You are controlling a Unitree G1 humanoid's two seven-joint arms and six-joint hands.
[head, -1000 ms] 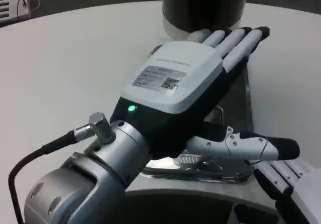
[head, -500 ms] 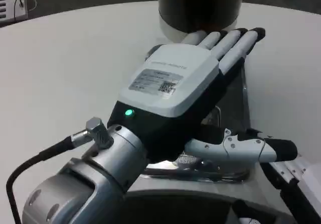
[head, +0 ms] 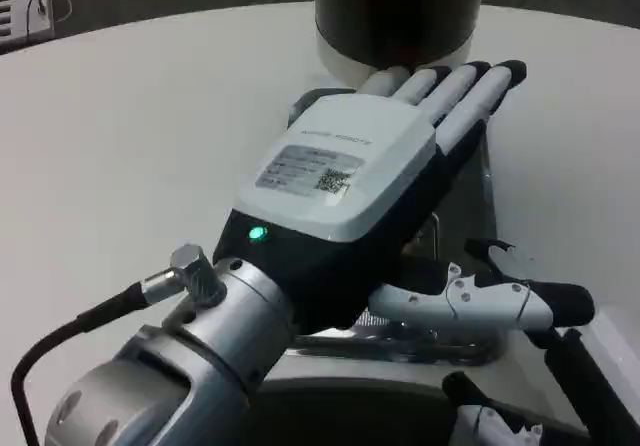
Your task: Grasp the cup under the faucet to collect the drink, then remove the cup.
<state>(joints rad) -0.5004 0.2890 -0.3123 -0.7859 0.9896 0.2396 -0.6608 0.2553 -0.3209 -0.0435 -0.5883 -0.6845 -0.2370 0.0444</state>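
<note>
A white counter (head: 130, 116) stretches left of the fingers. The left hand (head: 350, 166) reaches forward flat, fingers (head: 455, 91) straight and side by side, thumb (head: 480, 301) out, holding nothing, likely lining up a grasp. Beyond the fingertips stands a dark dispenser (head: 400, 16). The cup is hidden. At lower right, right hand fingers (head: 480, 421) show, state unclear.

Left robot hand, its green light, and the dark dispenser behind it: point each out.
Left robot hand (head: 345, 166): head view, white back cover.
Green light (head: 257, 233): head view, at the wrist.
Dark dispenser (head: 400, 11): head view, lower body.
</note>
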